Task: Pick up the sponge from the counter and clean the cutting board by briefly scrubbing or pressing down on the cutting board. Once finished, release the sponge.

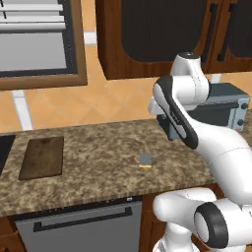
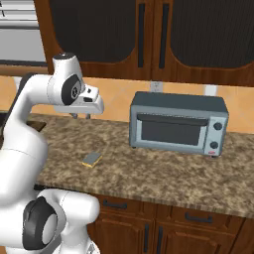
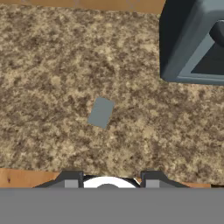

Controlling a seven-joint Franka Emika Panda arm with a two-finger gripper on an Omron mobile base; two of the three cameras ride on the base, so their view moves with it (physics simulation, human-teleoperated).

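Going left to right along the counter (image 1: 98, 182): the cutting board (image 1: 42, 157) lies flat way over at the left end, dark brown, well apart from everything else. Further right, about mid-counter and near the front edge, sits the sponge (image 1: 145, 159) — grey top up, thin yellow strip showing along its bottom edge. Nothing touches it. Right of the sponge and further back stands the toaster oven (image 2: 177, 123), door closed, knobs down its right side.

The gripper (image 3: 108, 180) hangs above the counter, off the surface, looking down. From the hand camera the sponge (image 3: 101, 112) lies out ahead of the fingertips (image 3: 70, 179), slightly left of the midline between them, with bare granite between it and the tips. The toaster oven corner (image 3: 192, 43) pokes in to the sponge's upper right there.

The two fingers stand apart with a clear gap — nothing between them, nothing held. In the right base view the hand sits up above and behind the sponge (image 2: 92, 159), not in contact.
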